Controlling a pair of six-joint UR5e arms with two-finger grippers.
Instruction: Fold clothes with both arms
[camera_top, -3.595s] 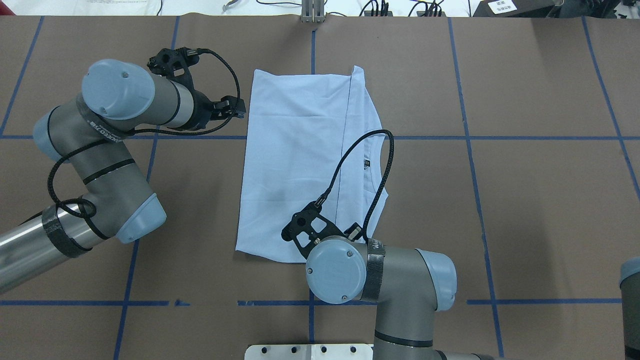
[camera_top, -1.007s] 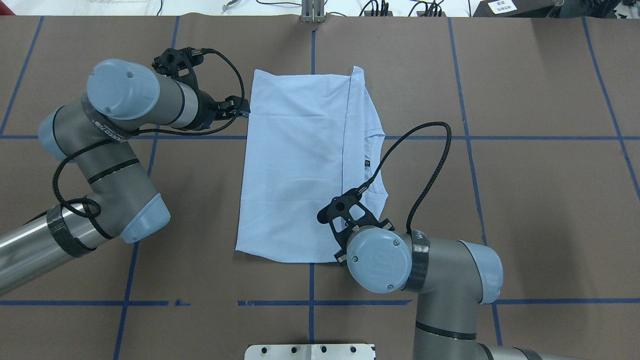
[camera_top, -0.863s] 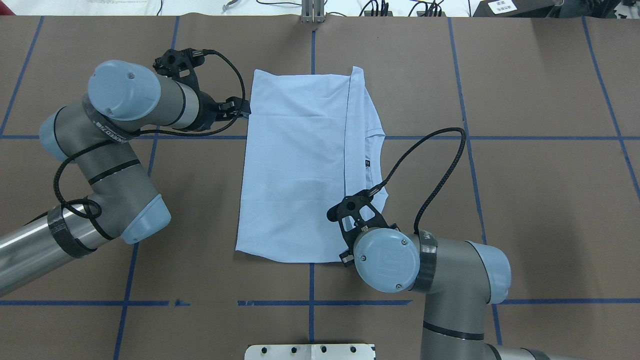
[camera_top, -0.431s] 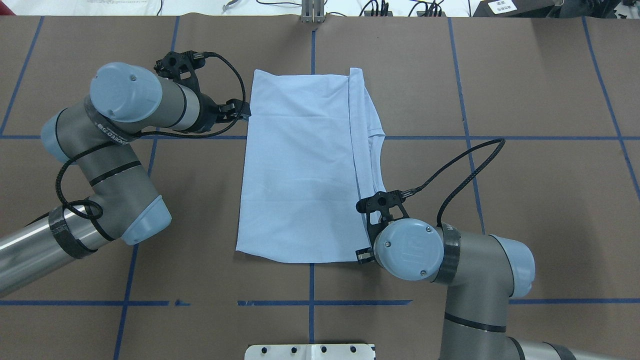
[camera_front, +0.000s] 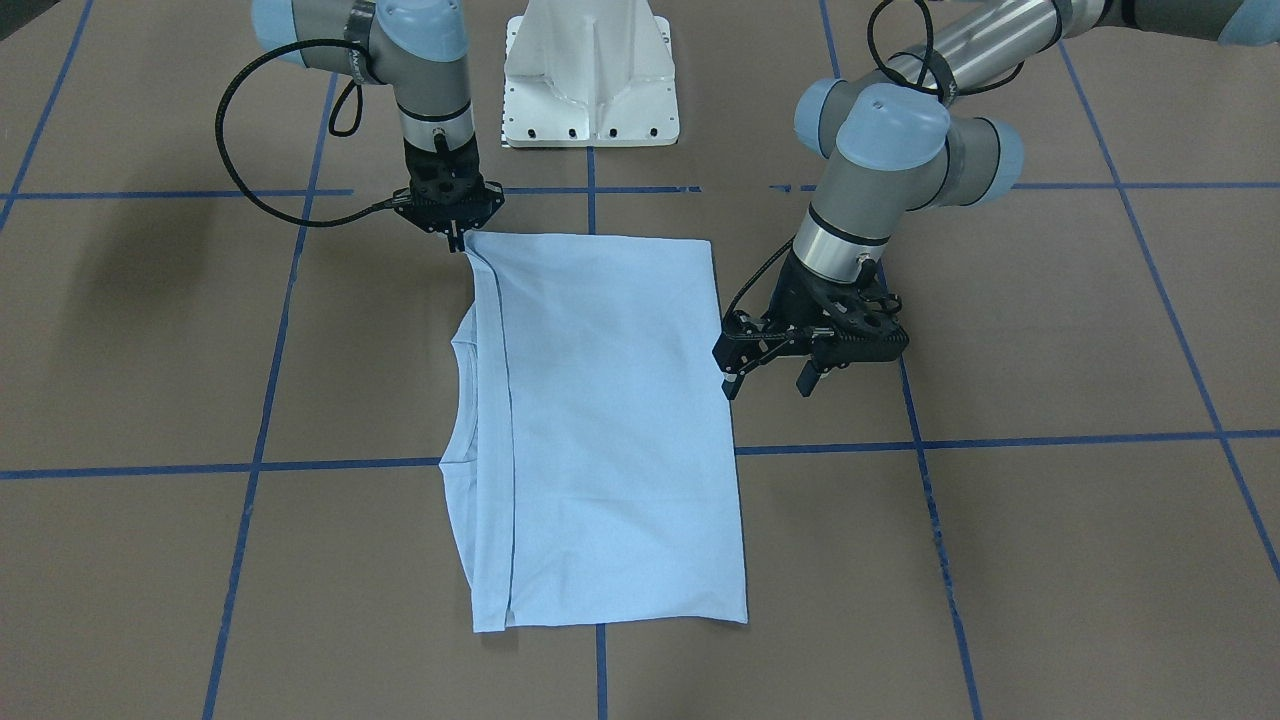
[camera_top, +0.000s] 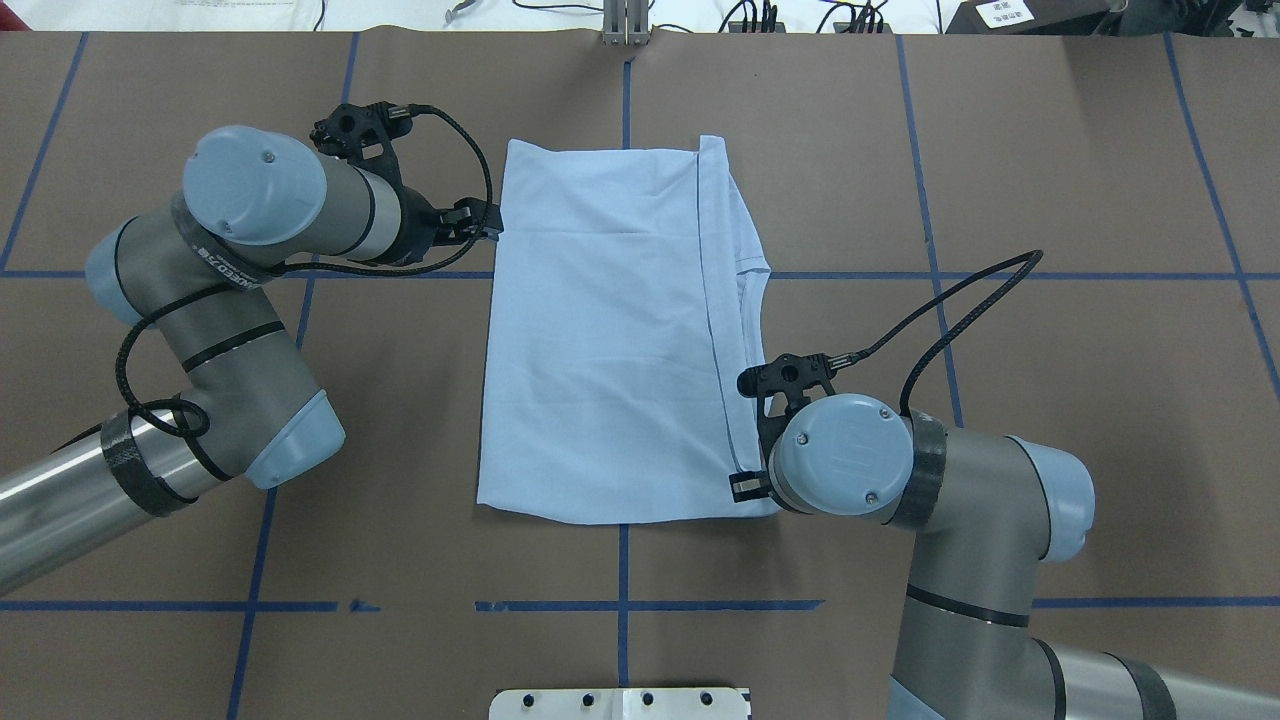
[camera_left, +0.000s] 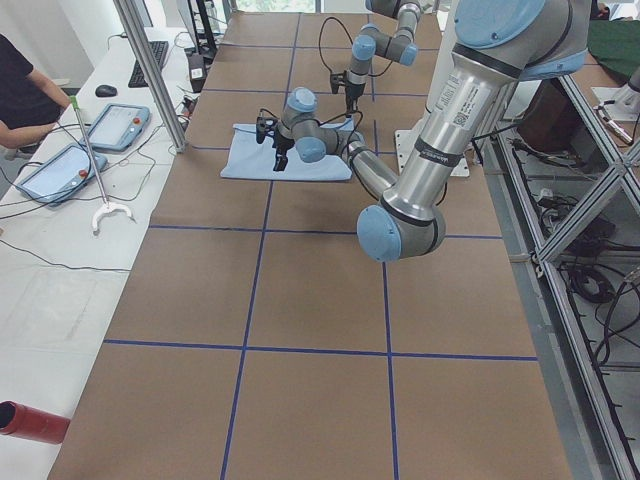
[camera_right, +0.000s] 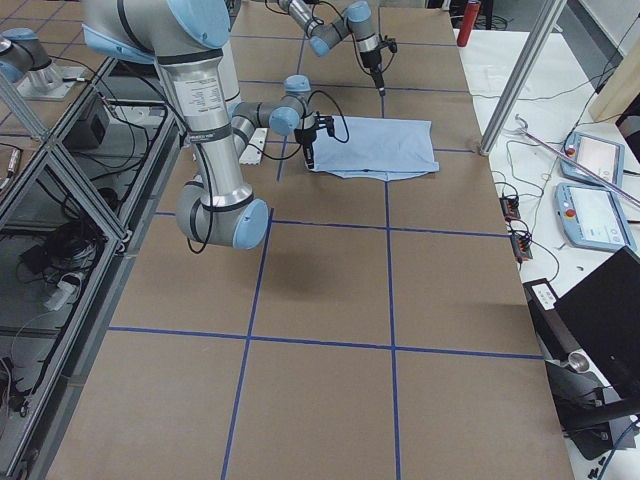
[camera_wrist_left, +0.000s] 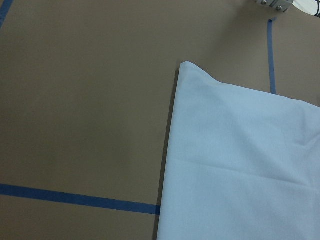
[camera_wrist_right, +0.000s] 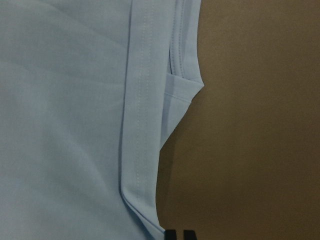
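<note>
The light-blue T-shirt (camera_top: 600, 340) lies folded in a long rectangle at the table's middle, and also shows in the front view (camera_front: 610, 420). The collar and a sleeve peek out along its right edge. The chest print and neck label are hidden. My right gripper (camera_front: 457, 243) is shut on the near right corner of the top layer, mostly hidden under its wrist in the overhead view (camera_top: 745, 487). Its fingertips (camera_wrist_right: 172, 234) sit at that corner in the right wrist view. My left gripper (camera_front: 765, 385) is open and empty, beside the shirt's left edge (camera_top: 488, 222). The left wrist view shows the shirt (camera_wrist_left: 240, 165) and much of the table.
The white pedestal base (camera_front: 590, 70) stands at the robot's side of the table. Blue tape lines (camera_top: 940, 275) grid the brown table. An operator (camera_left: 20, 90) and tablets (camera_left: 115, 125) are at the far side bench, and a red cylinder (camera_left: 30, 420) lies there.
My right gripper has moved right along the near edge, pulling the top layer's corner with it. The hem line has swung right and covers the neck label. The left arm barely moved.
</note>
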